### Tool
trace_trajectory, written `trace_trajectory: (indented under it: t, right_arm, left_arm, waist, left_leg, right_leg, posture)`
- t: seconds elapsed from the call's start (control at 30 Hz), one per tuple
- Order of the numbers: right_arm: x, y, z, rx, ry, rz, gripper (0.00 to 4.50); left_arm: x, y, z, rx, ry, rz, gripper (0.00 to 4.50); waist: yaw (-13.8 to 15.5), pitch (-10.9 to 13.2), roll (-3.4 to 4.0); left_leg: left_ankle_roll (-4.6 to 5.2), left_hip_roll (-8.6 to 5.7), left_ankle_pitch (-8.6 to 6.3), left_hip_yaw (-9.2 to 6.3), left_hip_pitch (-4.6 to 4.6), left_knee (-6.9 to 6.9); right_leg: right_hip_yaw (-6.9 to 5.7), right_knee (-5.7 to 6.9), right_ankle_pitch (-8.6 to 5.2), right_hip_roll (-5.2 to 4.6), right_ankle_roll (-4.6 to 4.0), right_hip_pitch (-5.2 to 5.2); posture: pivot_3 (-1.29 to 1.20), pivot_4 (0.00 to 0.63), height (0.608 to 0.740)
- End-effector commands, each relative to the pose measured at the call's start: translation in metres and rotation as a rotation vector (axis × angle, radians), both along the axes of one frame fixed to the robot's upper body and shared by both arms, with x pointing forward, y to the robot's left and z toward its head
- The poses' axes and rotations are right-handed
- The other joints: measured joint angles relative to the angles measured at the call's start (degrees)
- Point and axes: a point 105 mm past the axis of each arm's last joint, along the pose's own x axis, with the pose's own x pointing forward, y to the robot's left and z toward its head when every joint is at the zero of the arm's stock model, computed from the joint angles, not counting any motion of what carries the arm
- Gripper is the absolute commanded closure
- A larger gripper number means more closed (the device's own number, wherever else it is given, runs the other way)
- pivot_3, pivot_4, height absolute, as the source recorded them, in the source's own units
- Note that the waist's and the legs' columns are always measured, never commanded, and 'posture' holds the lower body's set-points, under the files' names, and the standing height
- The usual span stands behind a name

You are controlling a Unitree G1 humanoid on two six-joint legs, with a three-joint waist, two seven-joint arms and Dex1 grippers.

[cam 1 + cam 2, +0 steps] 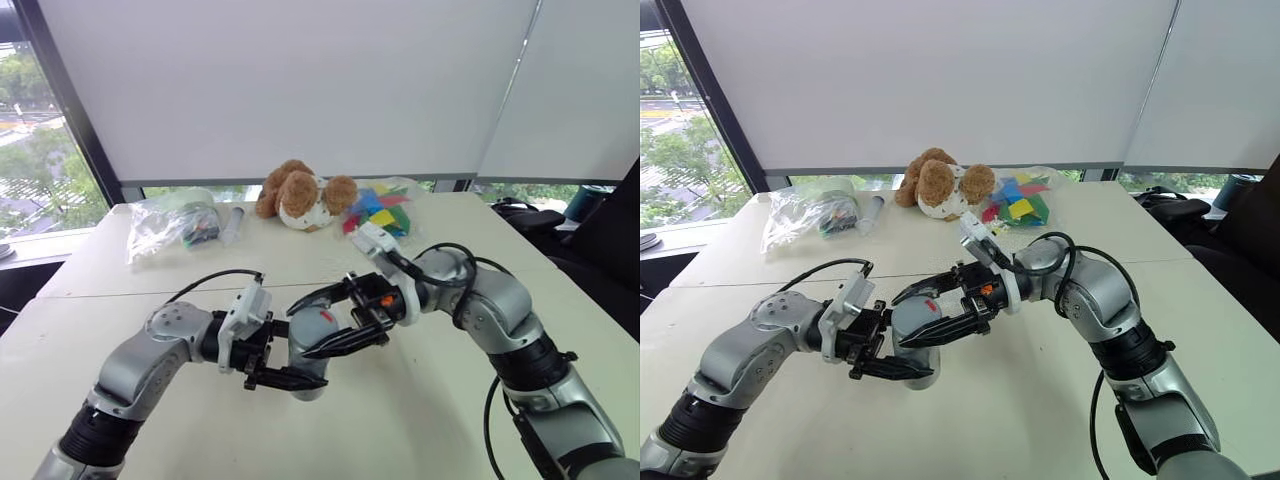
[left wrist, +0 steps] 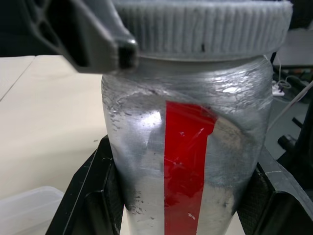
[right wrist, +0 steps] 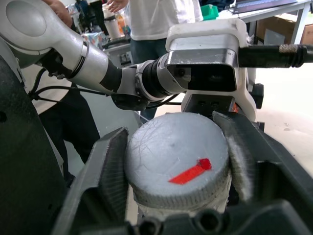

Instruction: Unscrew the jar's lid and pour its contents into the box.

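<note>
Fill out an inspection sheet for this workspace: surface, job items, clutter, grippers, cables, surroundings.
Surface: pale table, seam lines across it.
Job's things: jar, silver with a red stripe, held off the table; lid on it, grey with ribbed rim and a red mark on top; a corner of the clear box beside it; contents nothing seen.
Clutter: teddy bear, bag of coloured pieces, clear bag and clear tube along the far edge.
Grippers: left gripper shut on the jar's body; right gripper with a finger on each side of the lid.
Cables: black cable looped over each wrist.
Surroundings: window blinds, trees outside; a person standing behind.
</note>
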Motion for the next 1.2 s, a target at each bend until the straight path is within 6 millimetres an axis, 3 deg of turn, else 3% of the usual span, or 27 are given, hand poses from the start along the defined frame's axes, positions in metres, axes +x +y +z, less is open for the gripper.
trace_trajectory:
  t: [0.03,0.23,0.43,0.7,1.2]
  right_arm:
    - [0.000,-0.002,0.019,0.075,-0.083,-0.038,0.06]
    - [0.019,-0.020,0.036,0.159,-0.141,-0.234,0.06]
    - [0.020,-0.008,0.019,0.179,-0.111,-0.347,0.06]
    - [0.038,0.018,0.017,0.183,-0.165,-0.439,0.06]
    - [0.056,0.015,0.009,0.158,-0.202,-0.459,0.06]
  left_arm:
    - [-0.001,0.004,0.012,-0.051,-0.031,0.013,2.27]
    - [0.016,0.020,0.012,-0.112,-0.048,0.212,2.27]
    - [0.045,0.024,0.005,-0.137,-0.115,0.431,2.27]
    - [0.044,0.008,0.004,-0.165,-0.128,0.409,2.27]
    - [0.034,0.008,0.003,-0.147,-0.106,0.343,2.27]
  waist:
    - [0.01,0.00,0.00]
    - [0.02,0.01,0.00]
    - [0.11,0.01,0.00]
    - [-0.01,0.01,0.00]
    - [-0.01,0.01,0.00]
  left_leg:
    - [0.00,0.00,0.00,0.00,0.00,0.00]
    - [0.00,0.00,0.00,0.00,0.00,0.00]
    - [0.00,-0.01,0.00,0.00,-0.01,0.00]
    - [0.00,0.00,0.00,0.00,0.00,-0.01]
    - [0.00,-0.01,0.00,0.01,-0.01,-0.02]
  right_leg:
    - [0.00,0.00,0.00,-0.01,0.00,0.00]
    - [0.01,0.00,0.00,-0.02,0.00,0.00]
    - [0.01,0.00,0.01,-0.04,0.01,0.00]
    - [0.01,0.02,0.09,-0.01,0.15,-0.02]
    - [0.00,0.01,0.04,-0.02,0.06,-0.02]
  posture:
    - [0.00,0.150,0.740]
    - [0.00,0.150,0.740]
    - [0.00,0.150,0.740]
    - [0.00,0.150,0.740]
    - [0.00,0.150,0.740]
